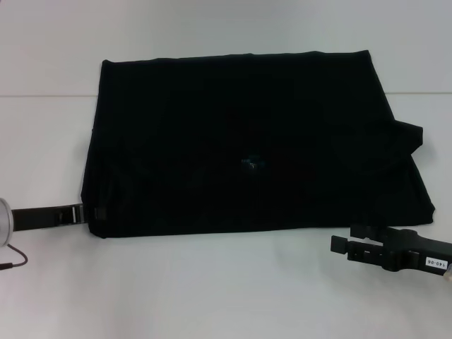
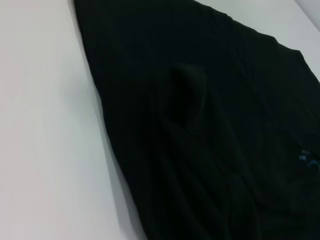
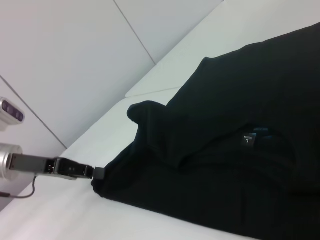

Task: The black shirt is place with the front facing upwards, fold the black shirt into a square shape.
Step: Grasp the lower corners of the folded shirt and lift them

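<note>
— One white table (image 1: 212,289), largest item. On it?
— One black shirt (image 1: 247,141), spread flat across the middle, already folded into a broad, roughly rectangular shape. Near edge straight; sleeve flap jutting out on the robot's right side. Small blue neck label (image 1: 251,164) near centre.
— Arms?
— Two. Left gripper (image 1: 95,213) low at the near-left corner of the shirt, fingers touching the cloth edge there; same contact seen from the right wrist view (image 3: 97,173). Closed on the cloth or merely against it: cannot tell.
— And the other?
— Right gripper (image 1: 349,247) just off the near-right corner, above bare table, apart from the cloth, nothing held. Jaw gap: there is one; how wide, cannot tell.
— Smallest item?
— Thin dark cable (image 1: 14,263) beside the left arm.
</note>
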### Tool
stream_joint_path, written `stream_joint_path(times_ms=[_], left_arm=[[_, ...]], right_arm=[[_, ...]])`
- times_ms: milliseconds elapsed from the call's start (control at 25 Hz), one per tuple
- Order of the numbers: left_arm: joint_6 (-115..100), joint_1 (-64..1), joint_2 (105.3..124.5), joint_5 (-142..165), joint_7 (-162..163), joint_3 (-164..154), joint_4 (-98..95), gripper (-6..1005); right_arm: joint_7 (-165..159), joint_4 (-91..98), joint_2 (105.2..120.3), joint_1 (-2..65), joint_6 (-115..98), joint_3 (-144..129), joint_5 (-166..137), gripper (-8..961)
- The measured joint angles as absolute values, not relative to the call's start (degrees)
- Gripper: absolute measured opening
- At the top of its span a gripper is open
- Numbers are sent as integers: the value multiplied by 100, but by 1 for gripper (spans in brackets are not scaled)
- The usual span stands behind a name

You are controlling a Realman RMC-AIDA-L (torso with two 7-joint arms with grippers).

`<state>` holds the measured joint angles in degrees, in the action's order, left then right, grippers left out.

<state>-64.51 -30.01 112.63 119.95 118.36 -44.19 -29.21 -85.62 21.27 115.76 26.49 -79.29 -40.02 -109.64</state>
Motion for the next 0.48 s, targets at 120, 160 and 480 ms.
stream_joint_path(times_ms=[120,160,480], left_arm=[[-6471,-3003,11265,11997,11826,-4421,-2921,80],[-6479,-3003,11266,11997,11825,-4421,-2921,65],[-6634,-3006,11253,11995,11791,-4398,-2943,6]], right_arm=[[-8786,2176,11522,2690,-7993,-4000,-10963,884],[-8911,2246,11494,2702,-8032,-4008,-10970,884],[-12133,4082,11022,2972,-8504,-4057,-12450,882]])
